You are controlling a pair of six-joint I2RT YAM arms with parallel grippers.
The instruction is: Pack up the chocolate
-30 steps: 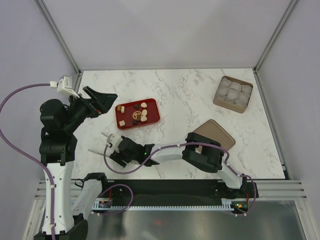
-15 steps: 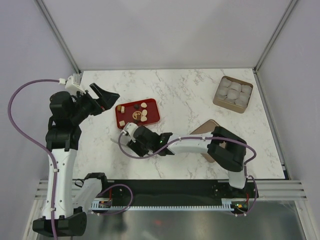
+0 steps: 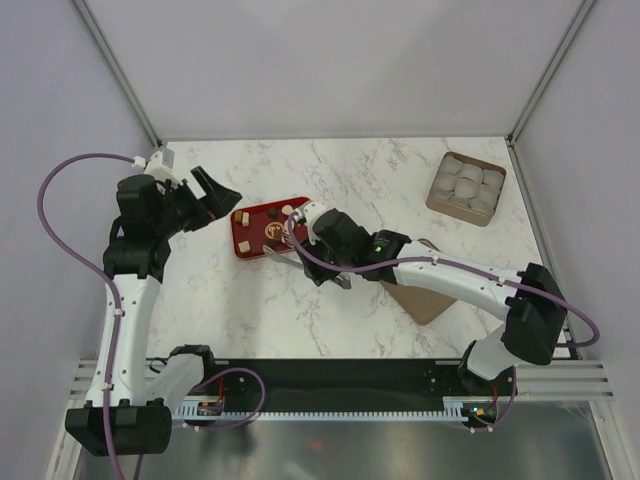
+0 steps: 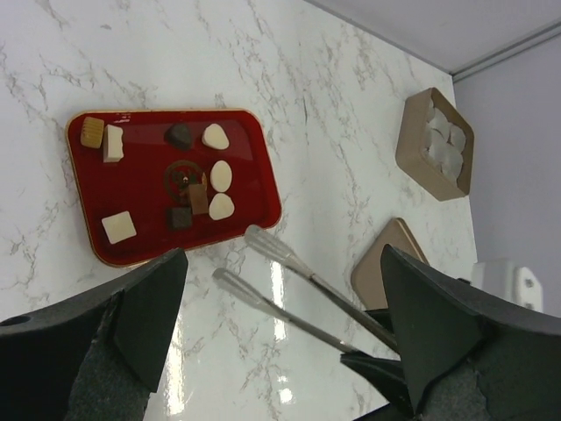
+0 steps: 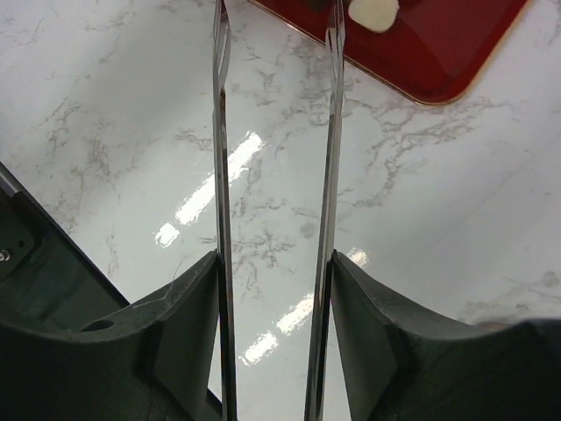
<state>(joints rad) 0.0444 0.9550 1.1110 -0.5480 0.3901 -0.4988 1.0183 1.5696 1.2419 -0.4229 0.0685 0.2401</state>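
The chocolate (image 4: 221, 174) is several small cream, dark and caramel pieces on a red tray (image 3: 252, 242), also seen in the left wrist view (image 4: 140, 189). My right gripper (image 3: 312, 262) holds metal tongs (image 3: 280, 254). The tongs' two arms (image 5: 219, 132) run out between the jaws (image 5: 273, 263). Their tips (image 4: 259, 237) hang open and empty just off the tray's near edge (image 5: 438, 53), close to a cream piece (image 5: 372, 10). My left gripper (image 3: 215, 190) is open and empty, raised left of the tray, and looks down on it (image 4: 280, 263).
A tan box (image 3: 466, 187) with white paper cups stands at the far right and shows in the left wrist view (image 4: 438, 145). Its flat brown lid (image 3: 425, 295) lies under my right arm. Side walls bound the marble table.
My right arm has swung the tongs from the near left of the table up to the tray's near edge. My left gripper has come down lower.
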